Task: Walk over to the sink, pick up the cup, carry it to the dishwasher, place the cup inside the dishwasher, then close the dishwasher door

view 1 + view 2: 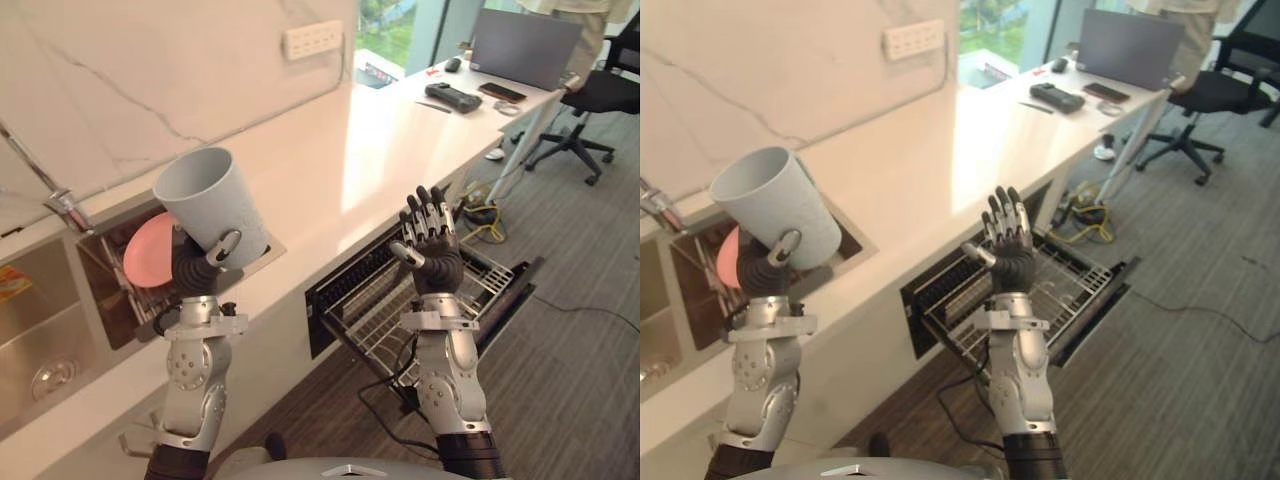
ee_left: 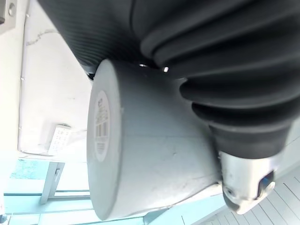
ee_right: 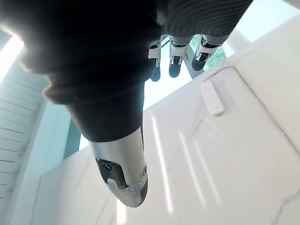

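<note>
Now | left hand (image 1: pixel 200 268) clasps the grey cup (image 1: pixel 213 205), tilted, above the edge of the sink (image 1: pixel 40 320) | right hand (image 1: pixel 430 240) fingers straight, raised over the pulled-out dishwasher rack (image 1: pixel 365 320)

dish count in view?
2. A grey cup in the left hand, raised over the counter; a pink plate upright in the sink. Others may be hidden.

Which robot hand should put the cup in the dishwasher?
Left. The left robot hand grips the cup, raised beside the sink. The right robot hand is open and empty above the pulled-out dishwasher rack.
</note>
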